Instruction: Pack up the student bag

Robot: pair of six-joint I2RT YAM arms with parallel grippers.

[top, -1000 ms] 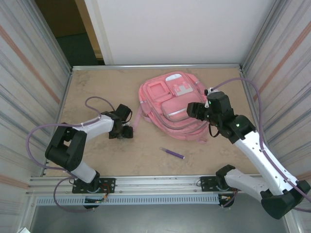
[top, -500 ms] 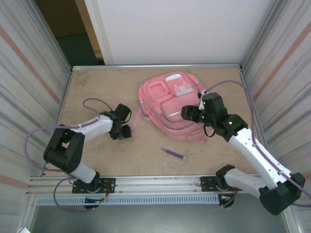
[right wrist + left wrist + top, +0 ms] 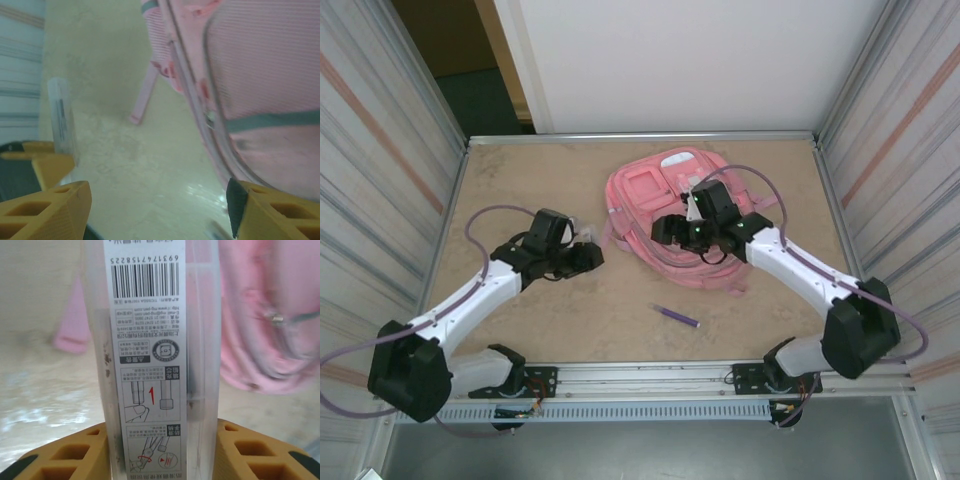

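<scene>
The student bag [image 3: 672,212] is a pink backpack lying flat at the back middle of the table. My left gripper [image 3: 588,250] hovers just left of it, shut on a clear plastic case [image 3: 150,340] with a barcode label. The case stands between the yellow fingers [image 3: 65,455], and the bag's pink fabric [image 3: 270,325] lies beyond it. My right gripper [image 3: 662,234] is over the bag's left edge, open and holding nothing. In the right wrist view the bag [image 3: 265,70] is on the right, its strap [image 3: 145,95] trails on the table, and the clear case [image 3: 61,117] shows at the left.
A purple pen [image 3: 676,316] lies on the table in front of the bag, between the two arms. Metal walls close in the left and right sides, and a rail runs along the near edge. Bare tabletop [image 3: 510,190] stretches across the back left.
My left gripper shut on the clear case, lifted it and moved right toward the bag. My right arm swung left across the bag to its left edge, still open.
</scene>
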